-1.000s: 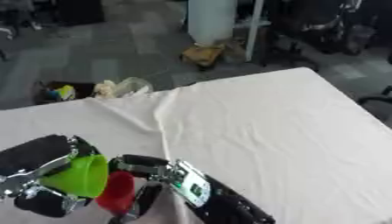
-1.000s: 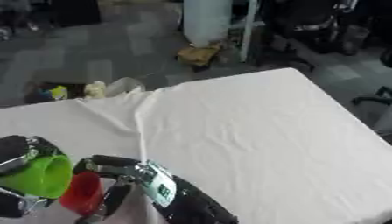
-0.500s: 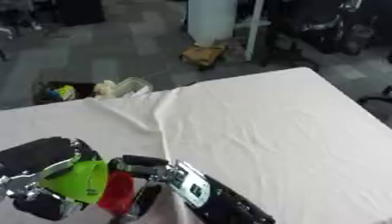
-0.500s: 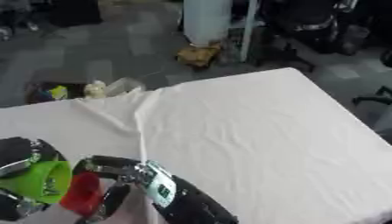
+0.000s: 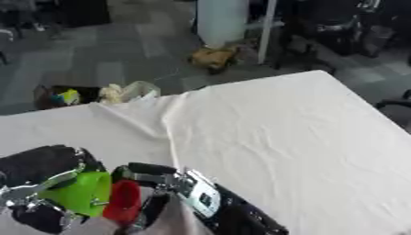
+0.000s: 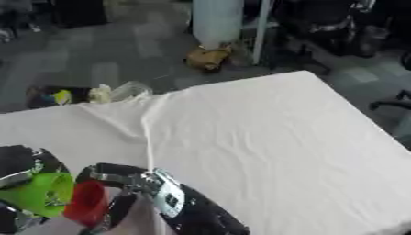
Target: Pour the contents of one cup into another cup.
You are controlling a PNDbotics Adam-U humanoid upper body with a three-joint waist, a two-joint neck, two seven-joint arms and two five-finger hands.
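Lower left of frame: left hand [image 5: 36, 183] curled round green cup [image 5: 80, 193], tilted, mouth toward red cup [image 5: 123, 203]. Right hand [image 5: 152, 181] closed round red cup, the two cups touching. Beyond: white-clothed surface [image 5: 273, 133], wrinkled. Upper frame: floor with clutter, white cylinder [image 5: 220, 20].

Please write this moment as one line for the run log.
phase: pouring | left hand: holds bright green plastic cup, tipped toward red cup | right hand: holds small red plastic cup | contents: not visible | surface: white tablecloth
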